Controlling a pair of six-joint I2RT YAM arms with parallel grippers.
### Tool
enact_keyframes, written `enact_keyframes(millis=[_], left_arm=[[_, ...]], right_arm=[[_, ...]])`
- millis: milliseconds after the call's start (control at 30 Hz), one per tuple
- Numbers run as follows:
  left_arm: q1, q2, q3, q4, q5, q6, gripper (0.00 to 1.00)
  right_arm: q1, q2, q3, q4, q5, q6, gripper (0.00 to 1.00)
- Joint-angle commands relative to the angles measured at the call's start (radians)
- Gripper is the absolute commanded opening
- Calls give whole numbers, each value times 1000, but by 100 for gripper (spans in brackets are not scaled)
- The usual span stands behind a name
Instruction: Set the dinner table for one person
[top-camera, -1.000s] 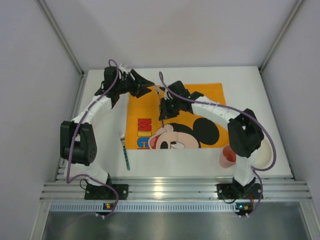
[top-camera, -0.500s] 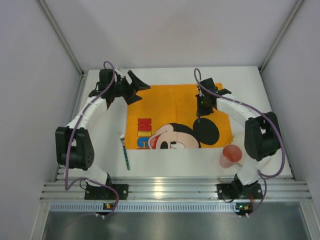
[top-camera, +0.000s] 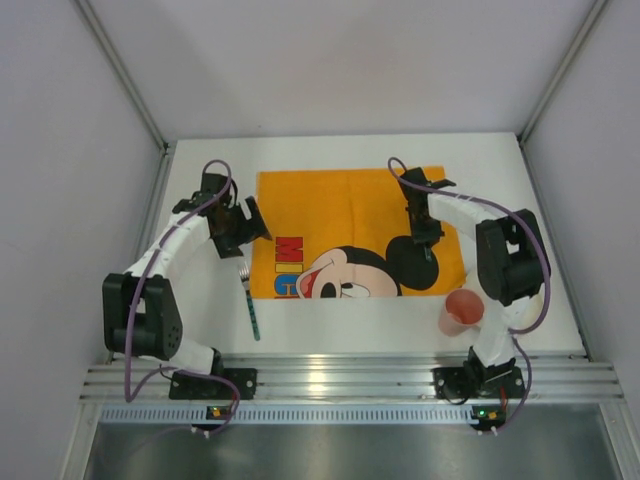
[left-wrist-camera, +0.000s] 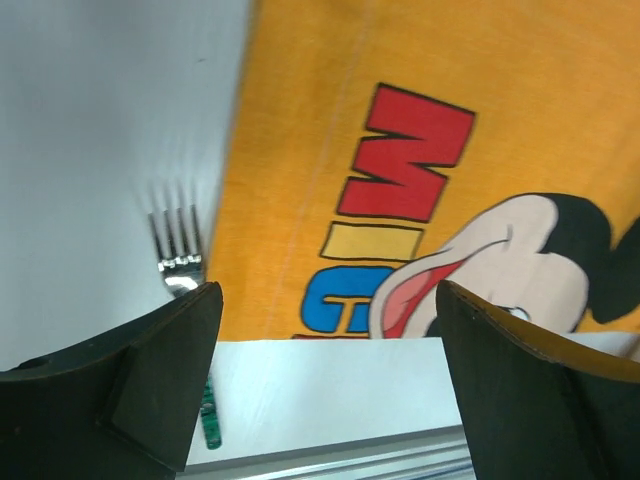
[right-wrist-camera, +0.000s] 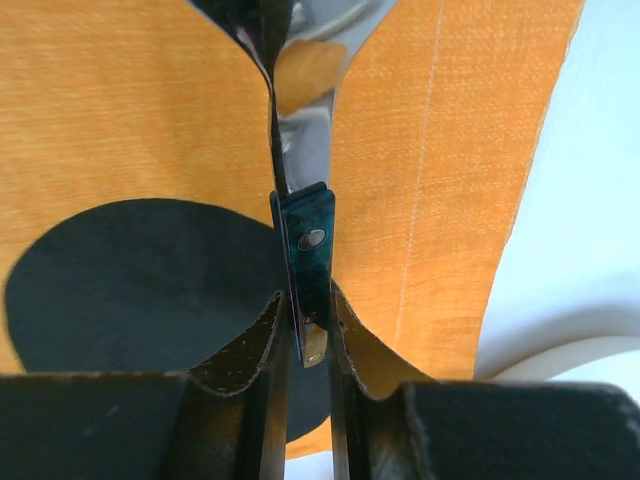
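The white dinner table carries an orange Mickey Mouse placemat. My right gripper is shut on the green handle of a shiny metal utensil, apparently a spoon, over the black ear at the mat's right side. The jaws pinch the handle's end. My left gripper is open and empty at the mat's left edge, just beyond a green-handled fork. The fork's tines show by the left finger.
A pink cup stands near the right arm's base, off the mat's near right corner. A white plate lies behind that arm, mostly hidden. Grey walls enclose the table on three sides. A metal rail runs along the near edge.
The left gripper has drawn back from the mat's far left corner toward the fork. The right gripper has carried the utensil from mid-mat to the mat's right side.
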Motion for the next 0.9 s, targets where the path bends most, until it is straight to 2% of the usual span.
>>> enact_keyframes(millis=[0, 33, 67, 100, 200, 300, 400, 567, 733, 867], left_arm=[[1, -60, -50, -74, -118, 47, 92], [1, -70, -59, -77, -126, 47, 92], [1, -74, -67, -85, -131, 49, 91], [1, -77, -85, -88, -135, 49, 91], [-1, -87, -104, -100, -160, 49, 85], [-1, -90, -118, -131, -186, 39, 77], [-19, -103, -112, -189, -243, 7, 70], [-139, -146, -136, -266, -304, -80, 69], [-182, -183, -248, -265, -272, -142, 66], [-217, -199, -260, -280, -292, -184, 63]], right_arm=[[-21, 31, 44, -27, 70, -4, 4], [-22, 43, 44, -27, 67, -1, 10], [-24, 47, 42, -25, 58, 5, 20], [-23, 51, 41, -27, 54, 8, 40], [-23, 42, 42, -35, 50, 22, 70], [-23, -8, 58, -54, 57, 30, 82], [-23, -73, 81, -84, 59, 47, 84], [-24, -147, 108, -120, 30, 85, 87], [-24, -185, 124, -143, 36, 90, 93], [-27, -188, 121, -145, 39, 81, 93]])
